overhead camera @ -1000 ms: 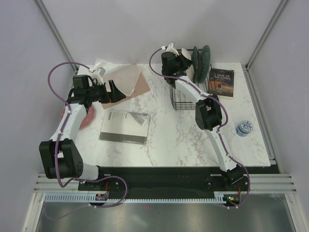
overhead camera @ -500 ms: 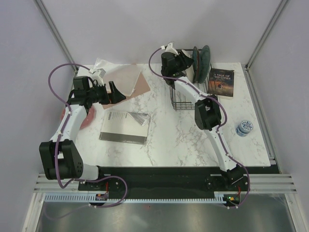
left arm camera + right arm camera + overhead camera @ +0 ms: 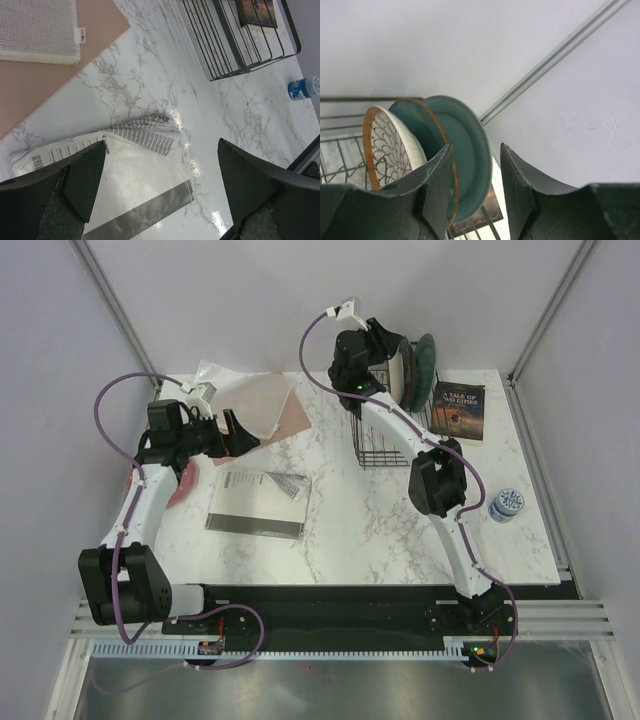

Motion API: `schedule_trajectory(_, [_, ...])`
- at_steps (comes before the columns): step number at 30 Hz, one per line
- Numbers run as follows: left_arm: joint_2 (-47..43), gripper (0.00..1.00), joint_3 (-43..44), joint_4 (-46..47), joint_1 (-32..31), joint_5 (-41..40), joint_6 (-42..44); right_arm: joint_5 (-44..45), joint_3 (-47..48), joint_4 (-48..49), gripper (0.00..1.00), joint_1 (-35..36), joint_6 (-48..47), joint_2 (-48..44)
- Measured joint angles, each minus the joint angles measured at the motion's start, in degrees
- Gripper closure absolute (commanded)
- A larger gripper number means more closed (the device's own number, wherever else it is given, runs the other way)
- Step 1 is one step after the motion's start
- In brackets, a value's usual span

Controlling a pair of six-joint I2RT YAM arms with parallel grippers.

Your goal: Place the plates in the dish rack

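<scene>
The black wire dish rack (image 3: 385, 440) stands at the back of the table, its near end also showing in the left wrist view (image 3: 235, 45). In it a whitish patterned plate (image 3: 404, 372) (image 3: 385, 147) stands on edge. Right of it stand an orange-rimmed plate (image 3: 417, 122) and a teal plate (image 3: 426, 358) (image 3: 470, 150). My right gripper (image 3: 388, 340) (image 3: 476, 172) hangs open just above these plates and holds nothing. A reddish-pink plate (image 3: 183, 483) lies flat at the left edge, partly under my left arm. My left gripper (image 3: 240, 432) (image 3: 160, 190) is wide open above a plastic bag (image 3: 125, 190).
The silvery plastic bag (image 3: 258, 502) lies left of centre. A pinkish-brown sheet (image 3: 268, 405) (image 3: 45, 90) with a white mesh pad (image 3: 37, 27) on it lies at the back left. Right of the rack lie a book (image 3: 459, 410) and a small blue-and-white round object (image 3: 507, 505) (image 3: 304, 88).
My right gripper has opened and risen a little above the plates in the rack. The left arm has shifted slightly, still open.
</scene>
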Motion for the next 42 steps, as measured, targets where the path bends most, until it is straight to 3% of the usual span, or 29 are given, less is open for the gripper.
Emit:
schedule_trajectory(5, [-3.8,0.00,-1.3,-0.3,0.0,-0.7,0.1,0.4,0.0,2.3,0.52,-0.6,-0.5,-1.6])
schedule_trajectory(9, [-8.6,0.00,-2.1,-1.2,0.0,-8.4,1.4,0.0,0.0,1.3,0.51,-0.6,1.0,-2.3])
schedule_trajectory(12, [-11.5,0.00,-3.0,-2.6,0.0,-16.4,3.1,-2.0,-0.1,-3.4,0.39,0.3,6.4,-4.6])
schedule_trajectory(13, [-11.7,0.01,-3.1,-3.7,0.0,-18.9,3.7,-3.1,-0.3,-5.5,0.28,0.7,8.6,-5.8])
schedule_trajectory(16, [-10.1,0.04,-2.9,-6.9,0.2,-26.1,6.3,-12.0,-4.0,-16.0,0.23,2.5,18.2,-13.0])
schedule_trajectory(21, [-3.3,0.08,-2.4,-11.8,3.0,-33.6,12.3,-40.7,-12.0,-30.9,0.25,4.7,32.1,-26.5])
schedule_trajectory(24, [-1.3,0.09,-2.4,-13.4,6.3,-34.7,14.9,-58.5,-11.7,-36.1,0.02,5.0,39.4,-28.2])
schedule_trajectory(28, [-0.9,0.12,-0.5,-14.4,11.1,-35.8,18.1,-79.6,-7.3,-39.5,0.13,4.8,51.0,-21.0])
schedule_trajectory(31, [-0.9,0.17,1.1,-14.1,12.3,-37.6,21.3,-88.3,-3.7,-38.8,0.13,5.0,59.5,-11.4])
schedule_trajectory(34, [0.5,0.27,1.9,-14.3,13.0,-38.0,24.1,-92.8,-2.1,-38.4,0.13,5.2,64.9,-3.4])
schedule_trajectory(38, [7.8,0.30,5.0,-14.3,13.9,-38.0,27.5,-97.1,-1.5,-38.5,0.13,5.4,70.3,4.0])
schedule_trajectory(42, [15.3,0.31,7.5,-14.3,13.9,-37.2,29.6,-99.2,-1.5,-38.0,0.12,5.4,71.5,4.3])
